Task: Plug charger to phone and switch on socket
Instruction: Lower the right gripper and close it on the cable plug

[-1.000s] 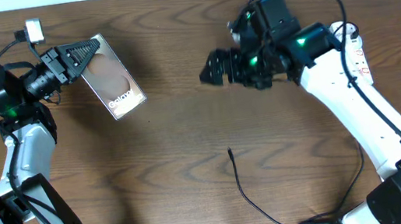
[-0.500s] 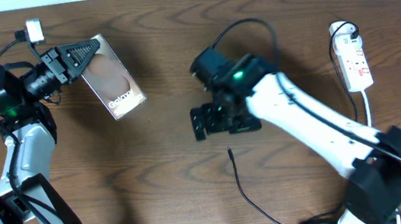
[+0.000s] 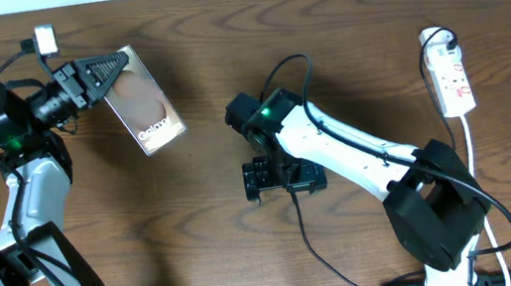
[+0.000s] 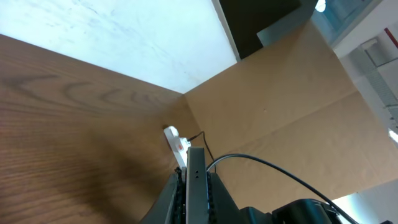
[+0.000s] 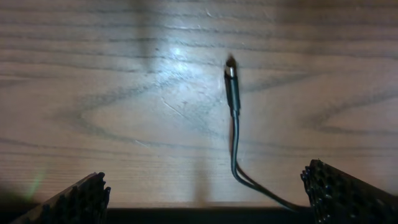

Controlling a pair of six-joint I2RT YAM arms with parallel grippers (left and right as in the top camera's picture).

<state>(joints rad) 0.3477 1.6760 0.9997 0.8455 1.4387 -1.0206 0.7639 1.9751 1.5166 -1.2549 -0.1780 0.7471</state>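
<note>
My left gripper [image 3: 103, 68] is shut on the top edge of the phone [image 3: 145, 103], a brown slab with white "Galaxy" lettering, held tilted above the table at the far left. In the left wrist view the phone's thin edge [image 4: 196, 186] stands between the jaws. The charger [image 3: 309, 241] is a thin black cable on the table at front centre. My right gripper [image 3: 286, 178] is open and hovers right over its plug end. In the right wrist view the plug tip [image 5: 231, 66] lies on the wood between and beyond the spread fingers [image 5: 208, 202]. The socket [image 3: 451, 70] lies at the far right.
The socket's white cord [image 3: 470, 148] runs down the right side toward the front edge. The socket also shows far off in the left wrist view [image 4: 178, 142], in front of a cardboard wall [image 4: 273, 118]. My right arm [image 3: 346, 145] stretches across the table's middle.
My right arm has swung from beside the socket leftward and toward the front, and its open gripper now hangs over the charger's tip. The left gripper and phone have not moved.
</note>
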